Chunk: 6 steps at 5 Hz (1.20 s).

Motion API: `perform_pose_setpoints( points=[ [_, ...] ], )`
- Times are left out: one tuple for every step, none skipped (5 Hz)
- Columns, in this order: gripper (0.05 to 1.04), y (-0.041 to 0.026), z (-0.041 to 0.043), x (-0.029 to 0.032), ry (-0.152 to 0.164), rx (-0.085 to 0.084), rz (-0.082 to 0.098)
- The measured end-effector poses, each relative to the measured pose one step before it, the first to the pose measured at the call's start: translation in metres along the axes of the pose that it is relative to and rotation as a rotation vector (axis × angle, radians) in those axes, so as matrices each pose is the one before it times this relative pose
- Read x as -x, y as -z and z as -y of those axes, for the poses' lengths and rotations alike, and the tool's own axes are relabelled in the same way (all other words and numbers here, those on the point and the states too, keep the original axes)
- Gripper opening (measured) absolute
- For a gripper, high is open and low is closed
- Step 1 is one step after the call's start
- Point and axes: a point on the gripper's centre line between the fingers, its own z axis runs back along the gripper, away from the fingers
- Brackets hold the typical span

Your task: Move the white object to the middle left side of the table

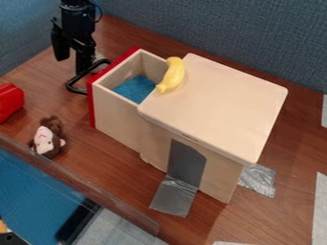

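Tabletop: brown wood-grain surface (115, 165), bordered at the lower left by a raised wooden edge with a clear panel (96, 196).
Room: blue-grey fabric partitions (223, 31) stand behind and at the upper left, meeting at a corner. Beyond the clear panel, a blue surface (28, 191) lies at the lower left.
Cabinet: pale wooden box (217, 105) near the middle, its flat top sloping in view; grey tape (174, 196) runs from its front face onto the tabletop, with a silver patch (258, 180) at its right side.
Drawer: pulled out, red-fronted (92, 105), black handle (76, 82), blue lining (135, 88) inside.
Banana: yellow, lying at the edge of the cabinet top, beside the drawer opening (151, 62).
Plush monkey: brown, pale-faced (48, 138), on the left of the tabletop.
Red item: at the left edge (9, 101), partly cut off.
Gripper: upper left (72, 66), near the handle; jaws stand apart.
White object: not identified with certainty; a small pale patch (100, 55) shows just beside the gripper, too obscured to classify.
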Motion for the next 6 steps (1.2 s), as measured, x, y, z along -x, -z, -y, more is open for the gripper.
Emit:
perform_pose_setpoints(
  points=[
    [1.001,-0.00146,-0.00222,-0.01443,0.0181,0.0127,0.0282],
    [1.001,-0.01488,-0.00056,-0.01665,0.0365,-0.0091,0.0473],
    [1.001,-0.00071,0.00374,-0.00427,-0.0075,-0.0071,0.0005],
    [1.0,0.00728,-0.00093,0.00039,-0.0278,-0.0131,-0.0278],
    [0.999,0.01815,-0.00111,0.00646,-0.0095,-0.0035,-0.0535],
    [0.999,0.00685,-0.00493,0.00038,-0.0099,-0.0108,-0.0303]
  ],
)
